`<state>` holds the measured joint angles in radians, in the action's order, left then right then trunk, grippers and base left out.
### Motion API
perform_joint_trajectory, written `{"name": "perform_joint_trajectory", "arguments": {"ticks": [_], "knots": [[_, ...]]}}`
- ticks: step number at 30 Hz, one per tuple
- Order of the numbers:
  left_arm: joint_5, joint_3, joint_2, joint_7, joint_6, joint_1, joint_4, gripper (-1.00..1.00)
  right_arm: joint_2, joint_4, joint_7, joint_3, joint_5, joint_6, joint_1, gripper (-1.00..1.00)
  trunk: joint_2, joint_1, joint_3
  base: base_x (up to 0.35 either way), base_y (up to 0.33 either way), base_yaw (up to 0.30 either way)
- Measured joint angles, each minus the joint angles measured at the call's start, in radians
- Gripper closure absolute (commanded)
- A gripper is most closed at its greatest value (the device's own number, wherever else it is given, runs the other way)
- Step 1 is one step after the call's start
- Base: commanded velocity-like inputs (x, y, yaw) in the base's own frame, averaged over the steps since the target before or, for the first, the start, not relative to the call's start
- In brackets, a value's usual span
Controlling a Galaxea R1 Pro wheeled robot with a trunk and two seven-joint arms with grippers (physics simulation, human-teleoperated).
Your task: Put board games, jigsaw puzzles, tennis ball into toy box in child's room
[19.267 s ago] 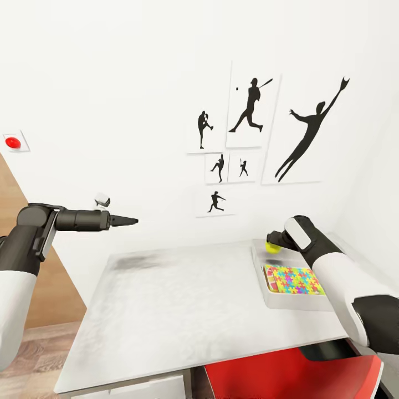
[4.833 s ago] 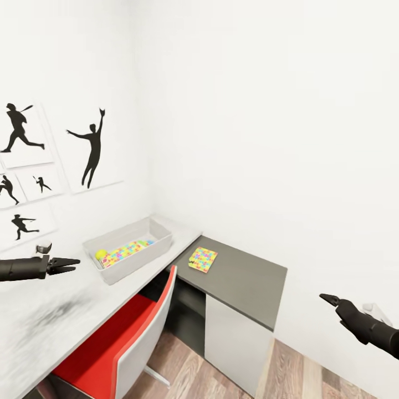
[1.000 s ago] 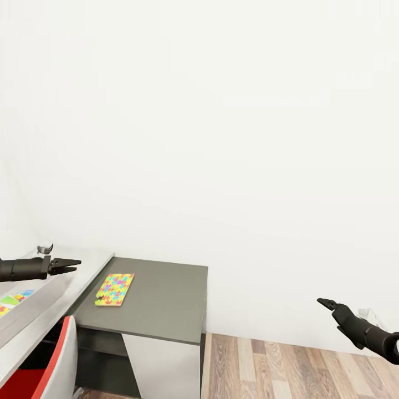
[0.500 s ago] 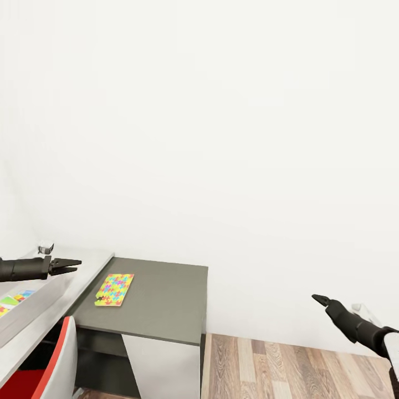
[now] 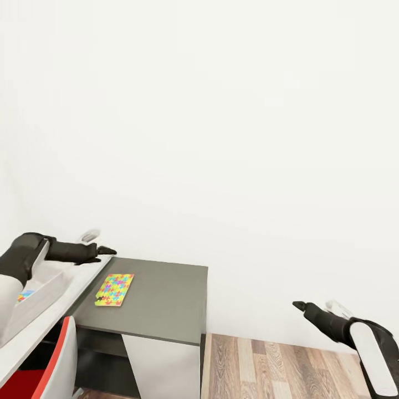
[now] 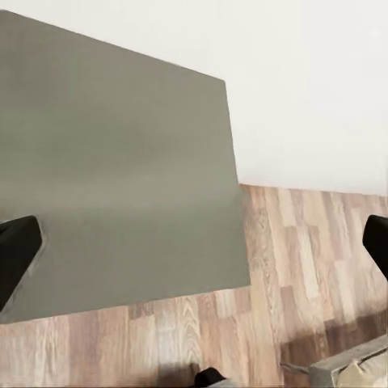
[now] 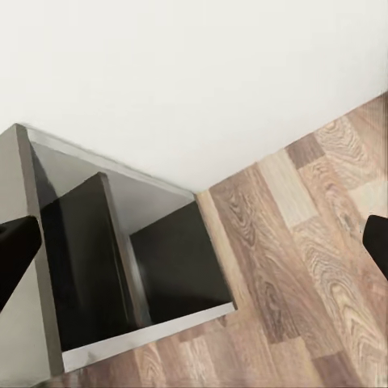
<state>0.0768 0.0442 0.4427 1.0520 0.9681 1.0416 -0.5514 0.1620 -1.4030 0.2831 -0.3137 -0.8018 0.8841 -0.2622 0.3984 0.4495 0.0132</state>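
One jigsaw puzzle [image 5: 114,289] lies flat on the table's dark-grey corner section [image 5: 160,299], so fetching it looks like the step in hand. The left gripper [image 5: 105,251], jaws wide apart in its wrist view, hovers near it and must descend; the right gripper [image 5: 300,305], jaws likewise apart, hangs over the floor [image 5: 266,366].

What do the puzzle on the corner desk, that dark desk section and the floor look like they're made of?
Jigsaw puzzle: thin, flat, matte printed card, probably. Dark-grey corner section: smooth matte laminate or painted board, no grain visible. Floor: wood planks with visible grain, slight sheen.
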Motion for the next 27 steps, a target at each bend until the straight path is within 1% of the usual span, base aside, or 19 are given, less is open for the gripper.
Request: {"name": "perform_joint_trajectory", "arguments": {"ticks": [2, 4, 5, 6, 7, 8, 9, 10, 11, 13, 15, 19, 21, 24, 27], "knots": [[-0.002, 0.001, -0.049, -0.135, 0.034, 0.012, -0.036, -1.0, -0.001, 0.0, 0.011, 0.012, -0.008, 0.002, -0.017, -1.0, 0.0, 0.0, 0.0, 0.0, 0.0, 0.0], [-0.002, 0.001, -0.106, -0.291, 0.047, 0.035, -0.049, -1.0, -0.007, -0.001, 0.014, 0.021, -0.012, -0.001, -0.035, -1.0, 0.0, 0.0, 0.0, 0.0, 0.0, 0.0], [-0.001, 0.002, -0.121, -0.337, 0.048, 0.04, -0.05, -1.0, -0.01, -0.001, 0.014, 0.023, -0.012, -0.001, -0.038, -1.0, 0.0, 0.0, 0.0, 0.0, 0.0, 0.0], [-0.004, 0.005, -0.144, -0.422, 0.052, 0.045, -0.053, -1.0, -0.018, -0.001, 0.014, 0.025, -0.013, -0.003, -0.042, -1.0, 0.0, 0.0, 0.0, 0.0, 0.0, 0.0], [-0.005, 0.009, -0.155, -0.463, 0.053, 0.048, -0.054, -1.0, -0.023, -0.001, 0.013, 0.026, -0.013, -0.003, -0.043, -1.0, 0.0, 0.0, 0.0, 0.0, 0.0, 0.0], [-0.01, 0.022, -0.169, -0.526, 0.055, 0.051, -0.055, -1.0, -0.035, -0.001, 0.012, 0.028, -0.013, -0.003, -0.045, -1.0, 0.0, 0.0, 0.0, 0.0, 0.0, 0.0], [-0.015, 0.044, -0.178, -0.571, 0.056, 0.053, -0.056, -1.0, -0.044, -0.001, 0.01, 0.03, -0.012, -0.003, -0.046, -1.0, 0.0, 0.0, 0.0, 0.0, 0.0, 0.0], [-0.017, 0.056, -0.182, -0.588, 0.057, 0.053, -0.056, -1.0, -0.048, -0.001, 0.01, 0.031, -0.01, -0.003, -0.046, -1.0, 0.0, 0.0, 0.0, 0.0, 0.0, 0.0], [-0.019, 0.079, -0.187, -0.612, 0.057, 0.054, -0.056, -1.0, -0.052, -0.001, 0.009, 0.031, -0.007, -0.003, -0.047, -1.0, 0.0, 0.0, 0.0, 0.0, 0.0, 0.0], [-0.022, 0.104, -0.191, -0.633, 0.058, 0.055, -0.054, -1.0, -0.056, -0.004, 0.008, 0.031, -0.005, -0.002, -0.047, -1.0, 0.0, 0.0, 0.0, 0.0, 0.0, 0.0], [-0.025, 0.12, -0.193, -0.646, 0.058, 0.056, -0.051, -1.0, -0.058, -0.016, 0.009, 0.032, -0.003, 0.0, -0.048, -1.0, 0.0, 0.0, 0.0, 0.0, 0.0, 0.0], [-0.026, 0.127, -0.195, -0.651, 0.057, 0.056, -0.044, -1.0, -0.058, -0.059, 0.01, 0.032, -0.002, 0.003, -0.047, -1.0, 0.0, 0.0, 0.0, 0.002, 0.0, 0.0], [-0.027, 0.127, -0.196, -0.652, 0.056, 0.055, -0.023, -1.0, -0.058, -0.068, 0.01, 0.032, -0.002, 0.003, -0.046, -1.0, 0.0, 0.0, 0.0, 0.095, 0.0, 0.0], [-0.027, 0.127, -0.196, -0.652, 0.054, 0.055, 0.011, -1.0, -0.059, -0.072, 0.009, 0.033, -0.002, 0.003, -0.046, -1.0, 0.0, 0.0, 0.002, 0.216, 0.0, 0.016], [-0.027, 0.127, -0.196, -0.654, 0.054, 0.054, 0.024, -1.0, -0.06, -0.072, 0.01, 0.034, -0.001, 0.002, -0.045, -1.0, 0.0, -0.001, 0.004, 0.261, 0.0, 0.048]]}}
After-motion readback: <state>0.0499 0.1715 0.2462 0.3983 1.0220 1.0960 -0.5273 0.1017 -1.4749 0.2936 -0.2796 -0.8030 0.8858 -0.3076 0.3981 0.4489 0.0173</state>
